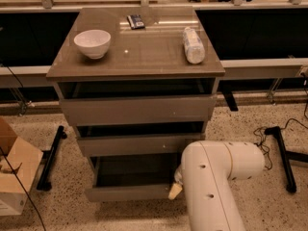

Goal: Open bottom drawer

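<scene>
Terrazzo floor (pixel 269 211) | bottom drawer (pixel 130 192) out | jaws at its right end

The gripper (pixel 175 190) sits at the bottom drawer (pixel 130 192), right front corner; the white arm (pixel 211 177) blocks that side, left end free.

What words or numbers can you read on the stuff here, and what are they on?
None can be read.
Packet on the cabinet: print too blurred.
Bottle lying there: label too blurred.
Box on the floor: no readable marks.
Gripper, at the right end of the bottom drawer front: no lettering shows.
</scene>
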Robot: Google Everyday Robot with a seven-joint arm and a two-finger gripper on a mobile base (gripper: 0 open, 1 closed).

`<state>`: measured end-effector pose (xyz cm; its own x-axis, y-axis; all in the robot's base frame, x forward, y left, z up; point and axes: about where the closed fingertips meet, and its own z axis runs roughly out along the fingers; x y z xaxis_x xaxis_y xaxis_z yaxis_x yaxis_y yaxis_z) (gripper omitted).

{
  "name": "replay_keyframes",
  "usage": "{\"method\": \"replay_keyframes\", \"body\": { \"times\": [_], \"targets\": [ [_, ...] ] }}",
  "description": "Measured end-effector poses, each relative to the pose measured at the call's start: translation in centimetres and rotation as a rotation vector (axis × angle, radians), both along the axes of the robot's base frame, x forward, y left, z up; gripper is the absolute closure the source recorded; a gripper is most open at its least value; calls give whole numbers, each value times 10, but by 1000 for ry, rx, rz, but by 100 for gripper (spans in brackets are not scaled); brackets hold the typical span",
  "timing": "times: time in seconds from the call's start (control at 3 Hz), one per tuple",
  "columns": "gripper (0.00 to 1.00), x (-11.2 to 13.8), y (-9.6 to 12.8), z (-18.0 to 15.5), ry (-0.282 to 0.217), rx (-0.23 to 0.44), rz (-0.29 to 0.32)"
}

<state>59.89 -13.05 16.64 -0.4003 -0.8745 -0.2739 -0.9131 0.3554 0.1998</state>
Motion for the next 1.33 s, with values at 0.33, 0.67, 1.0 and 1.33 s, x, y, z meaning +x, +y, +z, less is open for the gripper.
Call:
{"method": "replay_keyframes", "body": {
  "times": [0.33,0.67,1.0,1.33],
  "targets": [
    [0,-26,-3,2,25,22,18],
    [0,-66,-13,-2,72,57,-23],
    [0,-66,-13,3,72,57,-23],
    [0,-66,-13,3,73,57,-23]
  ]
}}
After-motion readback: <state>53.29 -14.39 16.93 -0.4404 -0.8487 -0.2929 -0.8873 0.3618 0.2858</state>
